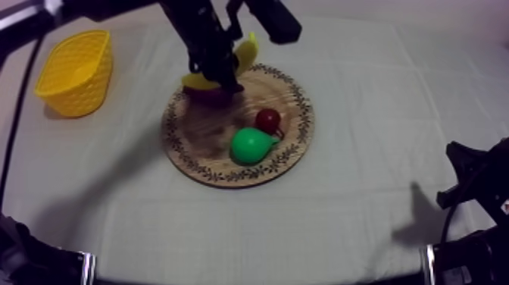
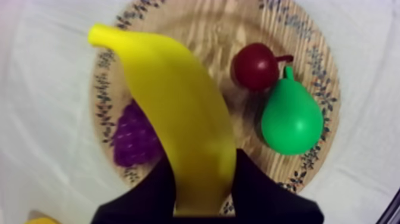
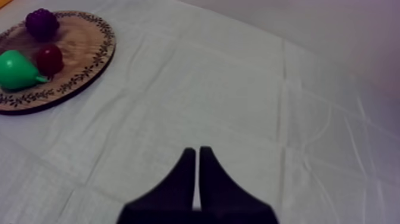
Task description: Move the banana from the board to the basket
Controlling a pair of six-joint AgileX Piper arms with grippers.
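Note:
My left gripper (image 1: 217, 70) is shut on the yellow banana (image 1: 247, 51), holding it over the far side of the round wooden board (image 1: 291, 155). In the left wrist view the banana (image 2: 178, 119) runs out from between my black fingers (image 2: 257, 192), above the board (image 2: 326, 68). The yellow basket (image 1: 76, 72) stands at the far left of the table, apart from the board. My right gripper (image 3: 197, 179) rests shut over bare cloth; it sits low at the right (image 1: 463, 182).
On the board lie purple grapes (image 2: 134, 140), a small red fruit (image 2: 256, 65) and a green pear (image 2: 291, 116). From the right wrist I see the board (image 3: 77, 65) with the grapes (image 3: 41, 24), red fruit (image 3: 49, 58) and pear (image 3: 18, 70).

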